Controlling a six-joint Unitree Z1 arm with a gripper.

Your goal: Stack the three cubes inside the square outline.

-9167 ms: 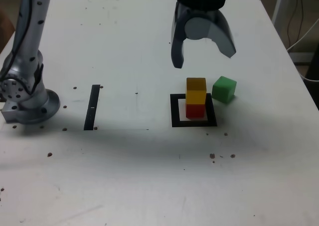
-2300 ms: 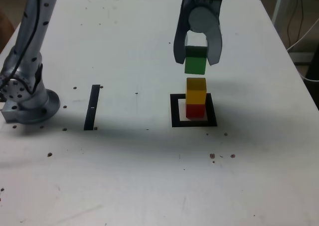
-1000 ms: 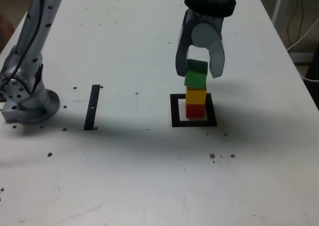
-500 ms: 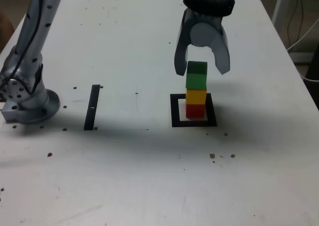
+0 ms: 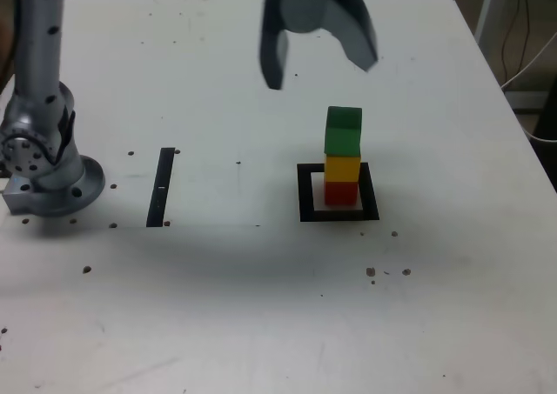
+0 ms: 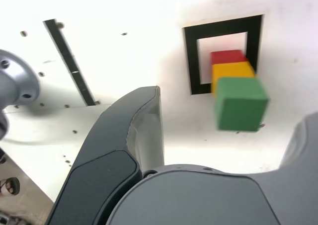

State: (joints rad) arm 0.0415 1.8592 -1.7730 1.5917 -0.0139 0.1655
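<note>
A stack of three cubes stands inside the square outline (image 5: 338, 192): the red cube (image 5: 342, 192) at the bottom, the yellow cube (image 5: 343, 166) on it, the green cube (image 5: 343, 130) on top. In the wrist view the same stack shows the green cube (image 6: 241, 103) over the yellow cube (image 6: 231, 69) and the red cube (image 6: 227, 56), within the square outline (image 6: 221, 53). My gripper (image 5: 320, 68) hangs open and empty, high above the table, up and toward the exterior view's left of the stack. Nothing lies between its fingers (image 6: 131, 150).
A narrow black strip (image 5: 161, 186) lies on the white table (image 5: 261, 290), toward the exterior view's left of the outline. The arm's silver base (image 5: 43, 163) stands at the far left. Small dark specks dot the tabletop. Cables hang beyond the right edge.
The gripper set the green cube on the yellow one, opened, then rose and swung toward the exterior view's left, away from the stack. The stack stays standing.
</note>
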